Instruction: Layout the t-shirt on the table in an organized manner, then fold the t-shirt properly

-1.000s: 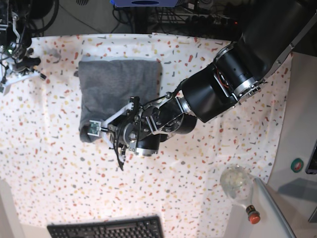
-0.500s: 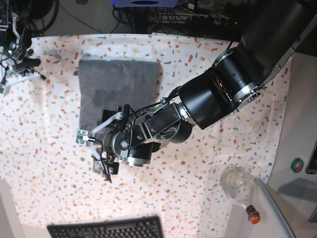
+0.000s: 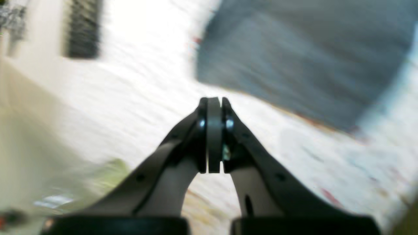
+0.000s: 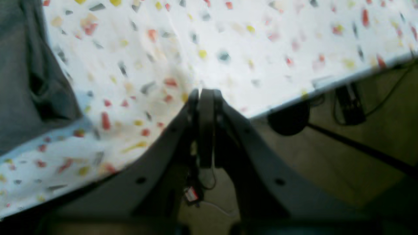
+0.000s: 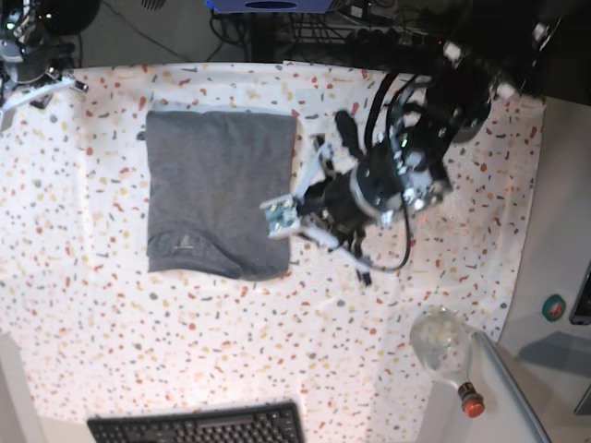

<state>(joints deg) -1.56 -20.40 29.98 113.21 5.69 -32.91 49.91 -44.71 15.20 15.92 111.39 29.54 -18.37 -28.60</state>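
Observation:
The grey t-shirt (image 5: 222, 189) lies folded into a flat rectangle on the speckled table (image 5: 111, 323), at its far left part. My left gripper (image 5: 280, 215) hovers just off the shirt's right edge, shut with nothing in it. In the left wrist view the closed fingertips (image 3: 214, 101) point at the cloth, with the blurred t-shirt (image 3: 294, 58) beyond them. My right gripper (image 5: 55, 83) is at the table's far left corner. The right wrist view shows it (image 4: 205, 93) shut and empty over the table's edge (image 4: 294, 98), the t-shirt (image 4: 19, 81) at its left.
A black keyboard (image 5: 199, 426) lies at the near edge. A clear glass bottle (image 5: 439, 340) with a red cap (image 5: 471, 399) lies at the near right corner. Cables and dark equipment sit behind the far edge.
My left arm let go at the shirt's near left corner and swung back right past the shirt's right edge, its gripper opening and then shutting. The right gripper shifted slightly towards the far corner.

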